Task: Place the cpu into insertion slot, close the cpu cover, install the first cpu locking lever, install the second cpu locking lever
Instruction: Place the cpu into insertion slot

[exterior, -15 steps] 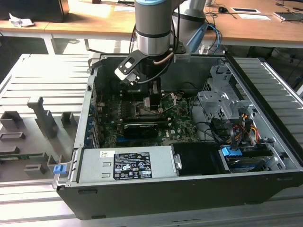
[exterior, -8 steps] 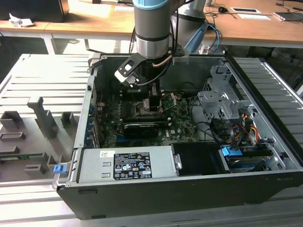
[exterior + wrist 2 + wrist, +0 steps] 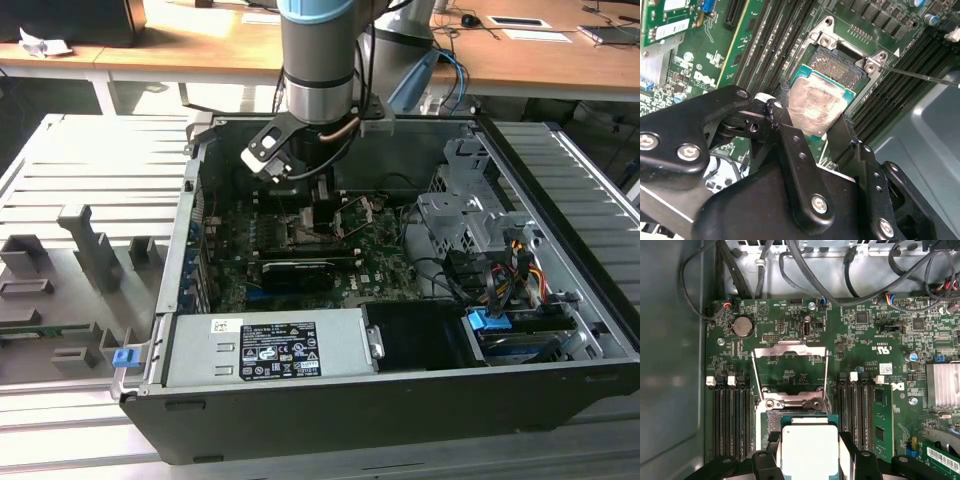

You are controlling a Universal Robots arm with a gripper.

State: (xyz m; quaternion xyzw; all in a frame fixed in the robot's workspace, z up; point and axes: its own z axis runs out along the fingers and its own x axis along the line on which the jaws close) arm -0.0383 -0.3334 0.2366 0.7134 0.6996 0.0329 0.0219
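Note:
My gripper (image 3: 322,205) is down inside the open computer case, shut on the cpu (image 3: 817,107), a small square chip with a dull silver top. Both wrist views show the chip (image 3: 809,447) clamped between two black fingers (image 3: 785,130). It sits directly over the insertion slot (image 3: 837,67), whose dark socket shows past the chip's far edge; whether the chip touches it I cannot tell. The cpu cover (image 3: 790,347), a thin silver frame, stands swung open beyond the slot. A thin wire lever (image 3: 920,75) sticks out beside the socket.
Black memory slots (image 3: 730,410) flank the socket on both sides. A grey power supply box (image 3: 270,348) lies along the case's near wall, a black card (image 3: 295,272) just behind it. The drive cage (image 3: 460,215) and cable bundles (image 3: 500,270) fill the exterior view's right.

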